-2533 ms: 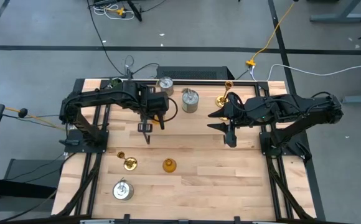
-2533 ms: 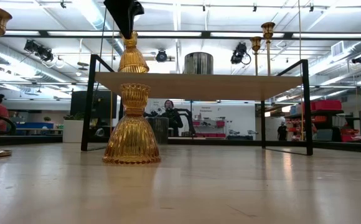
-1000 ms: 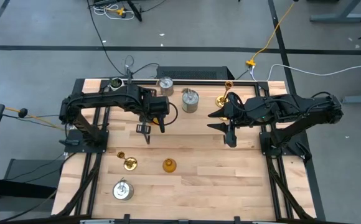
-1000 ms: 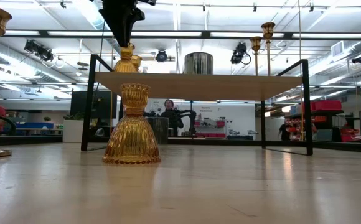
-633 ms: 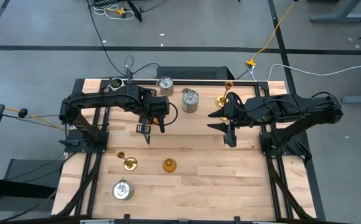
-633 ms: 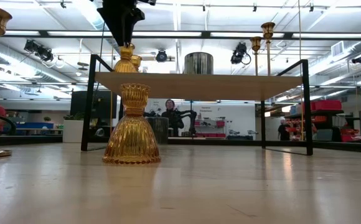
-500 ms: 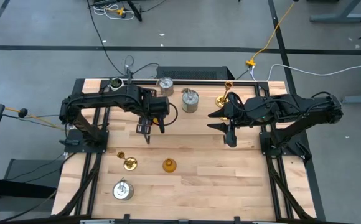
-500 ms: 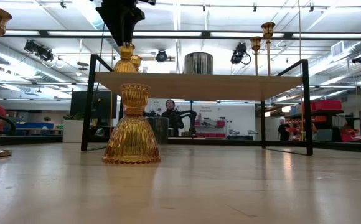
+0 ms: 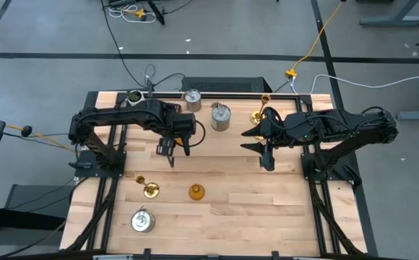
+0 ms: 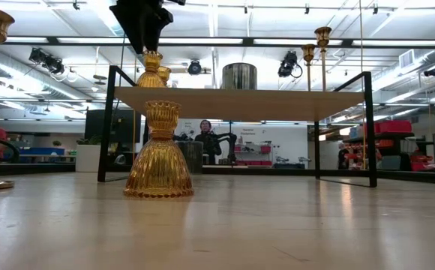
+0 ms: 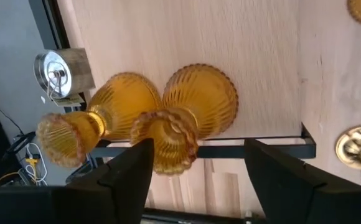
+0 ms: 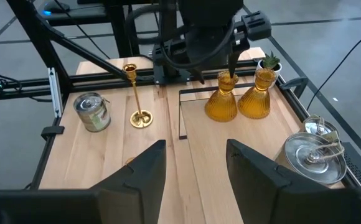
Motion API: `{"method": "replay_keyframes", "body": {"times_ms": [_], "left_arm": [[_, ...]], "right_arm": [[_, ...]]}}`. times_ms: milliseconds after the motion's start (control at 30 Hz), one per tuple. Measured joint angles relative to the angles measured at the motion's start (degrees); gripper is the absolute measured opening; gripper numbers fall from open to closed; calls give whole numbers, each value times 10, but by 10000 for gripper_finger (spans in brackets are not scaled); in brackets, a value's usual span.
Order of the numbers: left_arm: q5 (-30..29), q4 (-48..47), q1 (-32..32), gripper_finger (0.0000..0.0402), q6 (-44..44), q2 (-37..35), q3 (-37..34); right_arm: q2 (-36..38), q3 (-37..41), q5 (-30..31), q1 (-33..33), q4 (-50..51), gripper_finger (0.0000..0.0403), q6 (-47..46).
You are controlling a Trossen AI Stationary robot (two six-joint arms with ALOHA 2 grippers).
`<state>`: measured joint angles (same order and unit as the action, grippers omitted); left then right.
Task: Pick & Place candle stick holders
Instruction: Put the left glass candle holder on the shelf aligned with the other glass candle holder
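- The left gripper hangs over the rack's wooden shelf, left of centre in the overhead view. Its fingers stand apart on either side of the top of an amber holder, and do not seem to be pressing it.
- That amber holder stands on the shelf with a second amber holder right beside it, their flared bases touching or nearly so.
- In the table-level view, another amber ribbed holder sits on the tabletop, left of centre.
- A tall gold candlestick stands upper left in the right wrist view, with a silver can-shaped holder just beside it.
- Low in the overhead view are a small gold holder, an amber one and a silver can.
- The right gripper waits right of centre above bare wood, fingers parted and empty.
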<state>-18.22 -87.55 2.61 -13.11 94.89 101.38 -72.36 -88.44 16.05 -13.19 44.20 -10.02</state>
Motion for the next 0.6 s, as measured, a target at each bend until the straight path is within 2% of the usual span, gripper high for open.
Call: {"method": "replay_keyframes", "body": {"times_ms": [233, 400, 600], "left_arm": [[5, -2, 0, 250, 7, -1, 64], [68, 0, 0, 245, 30, -1, 101], [116, -3, -3, 193, 54, -1, 96]], "right_arm": [[0, 0, 0, 0, 0, 168, 0], [0, 0, 0, 0, 0, 168, 0], [0, 0, 0, 0, 0, 168, -2]]}}
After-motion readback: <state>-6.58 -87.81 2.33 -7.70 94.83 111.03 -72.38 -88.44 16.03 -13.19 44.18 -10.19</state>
